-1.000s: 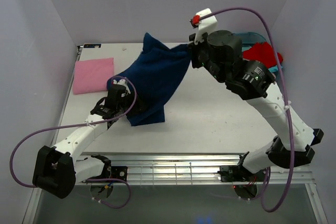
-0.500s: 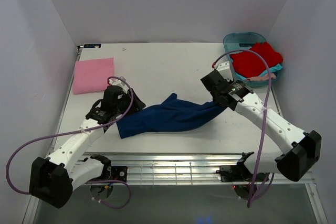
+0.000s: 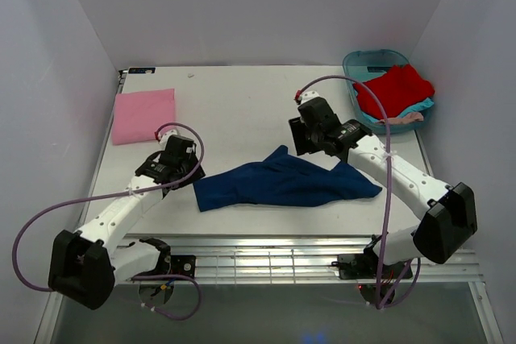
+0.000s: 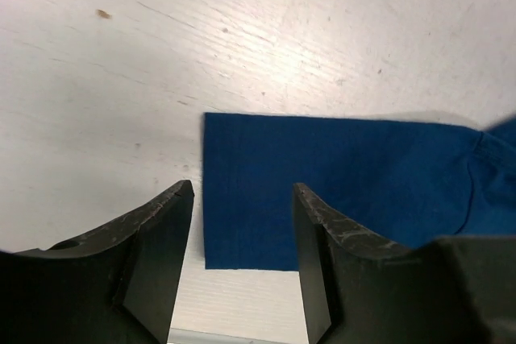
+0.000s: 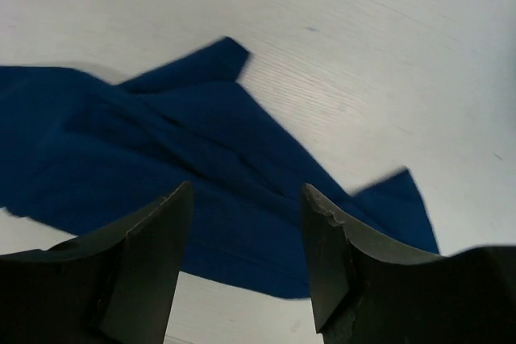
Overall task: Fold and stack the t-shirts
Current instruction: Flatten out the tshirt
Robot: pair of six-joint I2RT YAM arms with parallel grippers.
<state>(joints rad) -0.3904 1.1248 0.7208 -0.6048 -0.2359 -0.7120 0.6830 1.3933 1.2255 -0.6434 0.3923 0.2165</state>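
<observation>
A navy blue t-shirt (image 3: 282, 184) lies spread low and wrinkled across the front middle of the table, no print showing. My left gripper (image 3: 190, 172) hovers open at its left end. The shirt's square corner (image 4: 266, 191) sits between those fingers, which do not touch it. My right gripper (image 3: 300, 141) is open well above the shirt's upper right part (image 5: 201, 175), holding nothing. A folded pink t-shirt (image 3: 143, 116) rests at the back left. Red (image 3: 395, 88) and teal (image 3: 414, 108) t-shirts fill the tub.
The teal plastic tub (image 3: 364, 57) stands at the back right corner. White walls close in the table (image 3: 242, 102) on three sides. A slatted metal rail (image 3: 266, 259) runs along the near edge between the arm bases.
My right gripper came down from high at the back with the navy shirt, opened and let it go. The shirt now lies stretched on the table. The left gripper stayed beside its left end.
</observation>
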